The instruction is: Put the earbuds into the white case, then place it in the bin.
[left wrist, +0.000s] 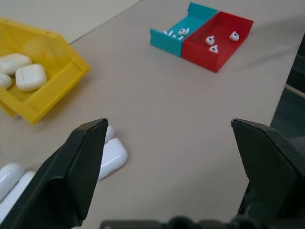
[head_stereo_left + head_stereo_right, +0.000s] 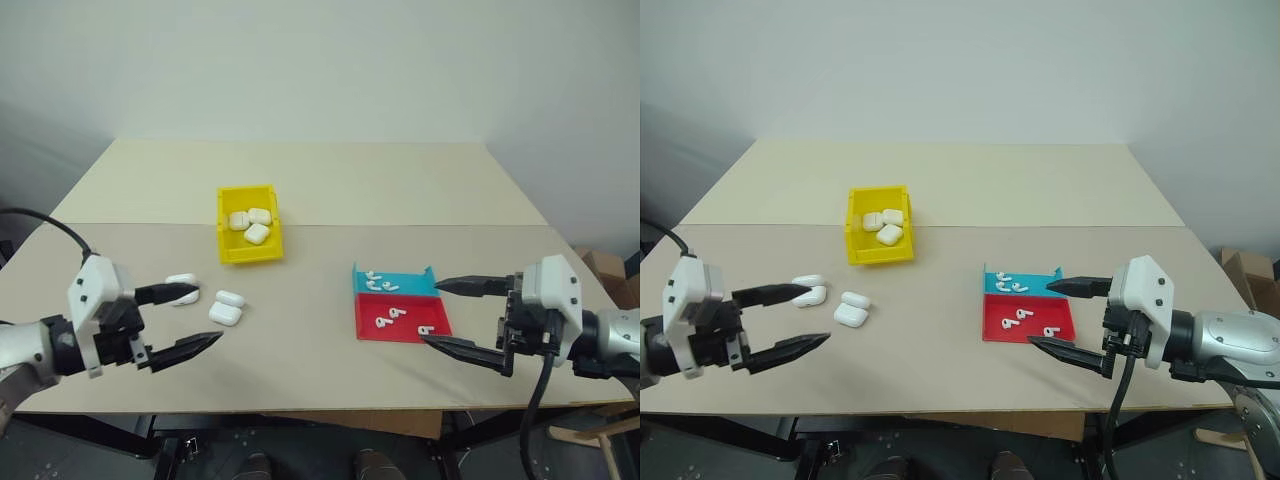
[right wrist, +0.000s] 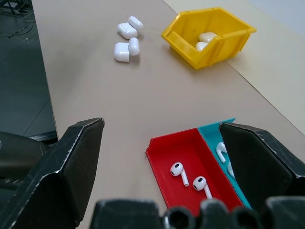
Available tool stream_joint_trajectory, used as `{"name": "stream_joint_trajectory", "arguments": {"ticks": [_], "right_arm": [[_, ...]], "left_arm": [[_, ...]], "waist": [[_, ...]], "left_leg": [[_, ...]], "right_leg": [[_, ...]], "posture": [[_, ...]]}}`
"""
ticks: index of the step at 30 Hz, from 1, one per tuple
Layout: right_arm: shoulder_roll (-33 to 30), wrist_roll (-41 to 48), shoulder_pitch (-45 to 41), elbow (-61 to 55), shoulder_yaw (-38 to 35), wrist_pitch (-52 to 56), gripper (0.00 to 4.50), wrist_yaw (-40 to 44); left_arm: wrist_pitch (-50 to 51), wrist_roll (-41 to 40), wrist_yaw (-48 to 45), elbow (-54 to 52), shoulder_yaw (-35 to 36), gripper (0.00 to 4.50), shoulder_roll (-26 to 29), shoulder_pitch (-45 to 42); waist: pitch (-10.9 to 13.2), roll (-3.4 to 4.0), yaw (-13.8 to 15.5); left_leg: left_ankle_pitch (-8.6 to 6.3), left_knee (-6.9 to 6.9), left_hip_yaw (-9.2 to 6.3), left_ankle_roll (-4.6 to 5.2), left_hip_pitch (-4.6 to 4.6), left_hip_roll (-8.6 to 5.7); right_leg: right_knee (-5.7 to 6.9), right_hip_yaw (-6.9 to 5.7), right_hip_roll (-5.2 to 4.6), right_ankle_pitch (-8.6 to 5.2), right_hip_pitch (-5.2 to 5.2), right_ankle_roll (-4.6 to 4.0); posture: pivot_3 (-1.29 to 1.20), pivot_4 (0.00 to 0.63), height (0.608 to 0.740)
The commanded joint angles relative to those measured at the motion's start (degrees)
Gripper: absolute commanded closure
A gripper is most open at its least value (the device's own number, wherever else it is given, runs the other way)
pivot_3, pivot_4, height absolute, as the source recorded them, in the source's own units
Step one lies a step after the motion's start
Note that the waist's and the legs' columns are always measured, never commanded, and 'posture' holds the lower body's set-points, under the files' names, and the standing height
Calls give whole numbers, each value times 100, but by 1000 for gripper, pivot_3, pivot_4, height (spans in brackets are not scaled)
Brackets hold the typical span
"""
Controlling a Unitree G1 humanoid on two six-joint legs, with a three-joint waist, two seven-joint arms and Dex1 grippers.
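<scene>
The left hand point(image 2: 190, 320) hovers low over the near left part of the beige worktop point(image 2: 320, 300), fingers spread wide with nothing between them. Just beyond its upper fingertip lie two white cases on the worktop: one right at that fingertip, partly hidden behind it, and a second one point(image 2: 227, 307) a little further toward the middle. Neither of them touches the hand. The lids of these cases stand open.

The yellow bin point(image 2: 249, 224) stands further back, near the middle of the worktop, well apart from both hands. Three more white cases point(image 2: 250, 223) lie inside it.

The right hand point(image 2: 447, 313) hangs at the near right side, also spread wide and holding nothing. The flat red tray point(image 2: 402, 319) sits just beside its fingertips, with the blue tray point(image 2: 394, 281) touching the red one on its far side. Earbuds lie loose in both: about three in the red tray point(image 3: 190, 176), several bunched in the blue tray point(image 2: 379, 281).

No brand, label or writing can be read on the cases, trays or bin.
</scene>
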Motion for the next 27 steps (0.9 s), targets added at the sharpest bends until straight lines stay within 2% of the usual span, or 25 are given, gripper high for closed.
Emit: {"name": "stream_joint_trajectory", "arguments": {"ticks": [1, 4, 11, 15, 19, 23, 27], "right_arm": [[-8, 55, -73, -68, -55, -83, 47, -8], [3, 47, -65, -67, -33, -91, 47, -14], [65, 63, -49, -141, -21, -70, 47, -119], [99, 60, -5, -194, -37, -63, 47, -197], [119, 81, 51, -258, -88, -41, 47, -271], [130, 93, 123, -340, -112, -35, 47, -347], [153, 134, 184, -412, -155, -22, 47, -439]], "left_arm": [[416, 261, 281, 167, 134, 0, 204, 65], [1152, 479, 894, 204, -248, 0, 469, -177], [2499, 239, 1865, 78, -1029, 0, 371, -1210], [3395, -62, 2377, 182, -1348, 0, 27, -2005], [4168, -14, 2916, 187, -1673, 0, -289, -2691], [4153, 94, 3029, 156, -1862, 0, -428, -3012], [4627, 287, 3344, 402, -2209, 0, -520, -3428]], "waist": [[0, 0, 0], [0, -1, 25], [0, -2, 19], [1, -3, 11], [1, -6, 8], [0, -7, 4], [0, -7, 16]], "left_leg": [[0, 0, 0, 0, 0, 0], [0, 1, 0, 0, 1, 0], [0, 0, 0, 0, -3, 0], [0, -1, 0, 0, -2, -1], [0, 0, -2, 0, -2, -3], [0, 0, -4, 0, -3, -3], [0, 0, -5, 0, -3, -5]], "right_leg": [[0, 0, 0, 0, 0, 0], [0, -1, 0, -3, 1, 1], [3, -1, -1, -7, -1, 18], [5, 0, -1, -4, 0, 14], [6, -1, 0, -1, 3, 14], [6, -1, 1, 7, 2, 0], [6, 0, 1, 8, 4, 0]], "posture": [[0, 150, 740], [0, 150, 740], [0, 150, 740], [0, 150, 740], [0, 150, 740], [0, 150, 740], [0, 150, 740]]}}
